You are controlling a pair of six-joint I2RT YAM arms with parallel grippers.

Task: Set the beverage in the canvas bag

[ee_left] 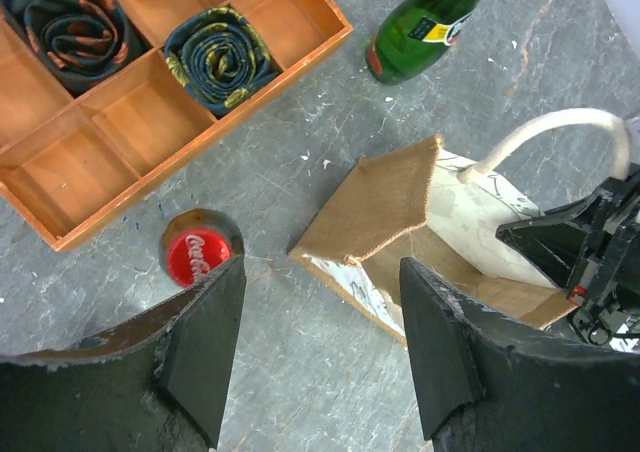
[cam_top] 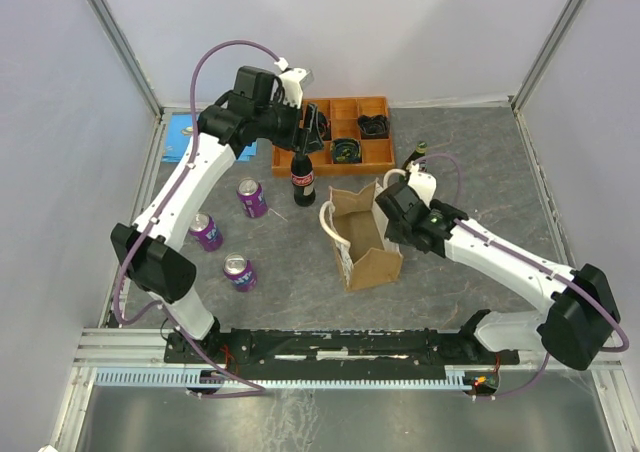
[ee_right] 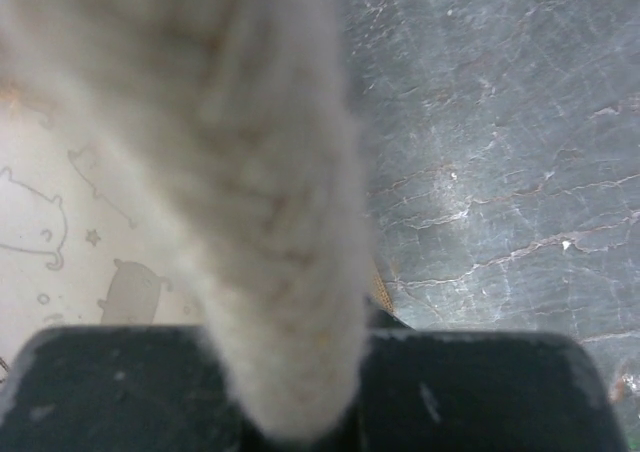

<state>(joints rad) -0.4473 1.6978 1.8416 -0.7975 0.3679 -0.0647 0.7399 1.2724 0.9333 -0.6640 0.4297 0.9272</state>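
Purple drink cans (cam_top: 251, 198) centre-left, green glass bottle (ee_left: 425, 30) upper right. Orange wooden tray (ee_left: 200, 144) holding rolled neckties (ee_left: 220, 57). Tan canvas bag (cam_top: 366, 240) centre; red-capped cola bottle (cam_top: 303, 178) upright beside it. Left gripper (ee_left: 322, 270) released; right gripper (ee_right: 300, 377) clenching cream bag handle (ee_right: 280, 222).

A blurred cream handle (ee_right: 270, 222) hides the fingertips of the right end effector (ee_right: 300, 377); the green bottle (ee_left: 420, 32) is cut off.

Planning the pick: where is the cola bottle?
Top view: the cola bottle stands left of centre, by the tray, up-left of the bag.
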